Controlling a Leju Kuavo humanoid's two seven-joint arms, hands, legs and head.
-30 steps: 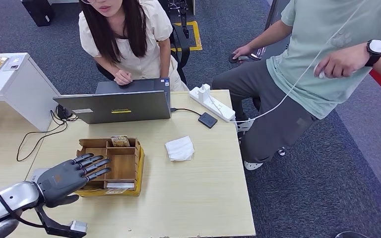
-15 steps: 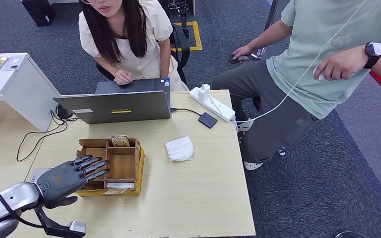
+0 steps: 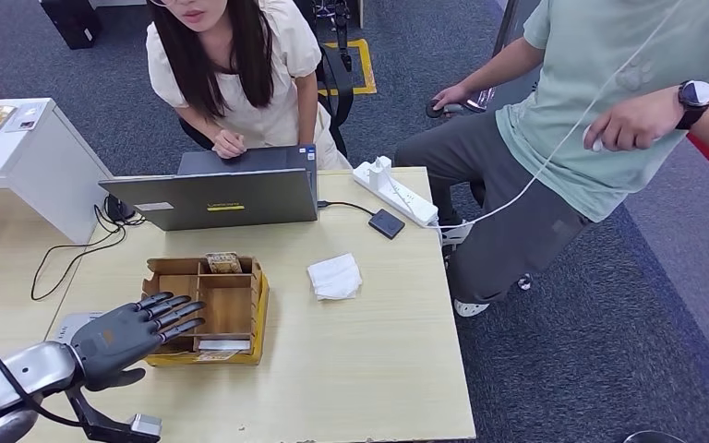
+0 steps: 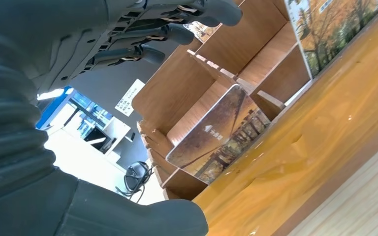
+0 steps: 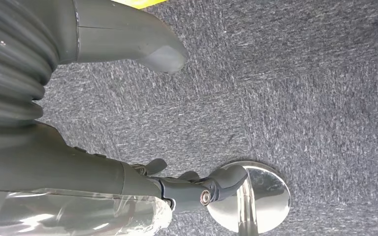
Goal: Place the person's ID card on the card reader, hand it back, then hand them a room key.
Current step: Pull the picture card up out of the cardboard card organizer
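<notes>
Wooden card organiser (image 3: 212, 300) on the table (image 3: 360, 369) is the landmark. Left robot hand (image 3: 134, 330) hovers at its near-left corner, fingers spread, holding nothing. Right robot hand (image 5: 128, 172) hangs over grey carpet (image 5: 300, 88), holding nothing, fingers extended. No ID card visible in either hand; step looks like reaching for a room key. Next move calls for lowering fingers into a slot and pinching a card edge. Left wrist view shows a picture-printed card (image 4: 216, 135) leaning in a compartment; head view shows cards (image 3: 214, 349) in the organiser's front tray.
</notes>
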